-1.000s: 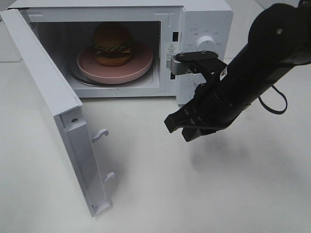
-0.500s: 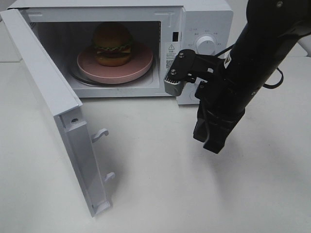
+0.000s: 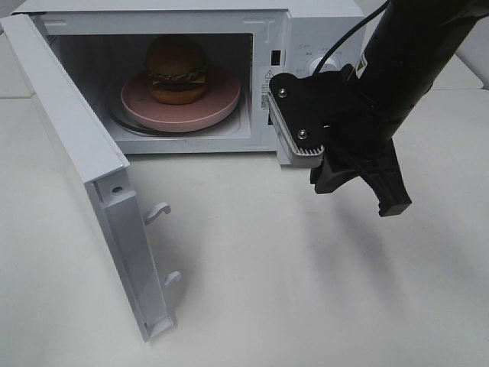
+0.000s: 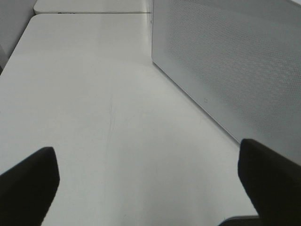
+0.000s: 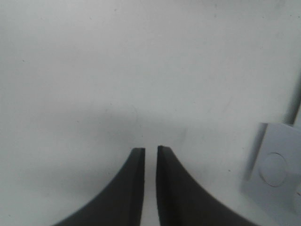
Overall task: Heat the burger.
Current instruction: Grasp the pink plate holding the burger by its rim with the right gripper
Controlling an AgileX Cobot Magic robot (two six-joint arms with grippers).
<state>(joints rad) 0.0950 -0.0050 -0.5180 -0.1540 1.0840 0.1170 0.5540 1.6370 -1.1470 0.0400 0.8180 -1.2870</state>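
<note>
Table (image 3: pixel 267 306), white and bare-topped, spread under everything. Upon it at the back stood the white microwave (image 3: pixel 302 30), its door (image 3: pixel 69 130) swung wide toward the left front, edge-on to the high camera. The black right arm (image 3: pixel 416 46) reached down from the upper right, crossing in front of the oven's control panel and hiding most of it. Inside the cavity lay a round pink plate (image 3: pixel 221 103), and the burger (image 3: pixel 177 69) sat upright on it, toward the back left of the plate. The right gripper (image 5: pixel 150 151) hung above the tabletop in front of the oven, its two dark fingers drawn almost together with only a thin slit between them and nothing held. The left gripper (image 4: pixel 146 157) showed only in its own wrist view, fingers spread far apart, low over the table beside the oven's perforated side wall (image 4: pixel 235 61). Two small white latch hooks (image 3: pixel 157 210) stuck out of the door's inner edge.
</note>
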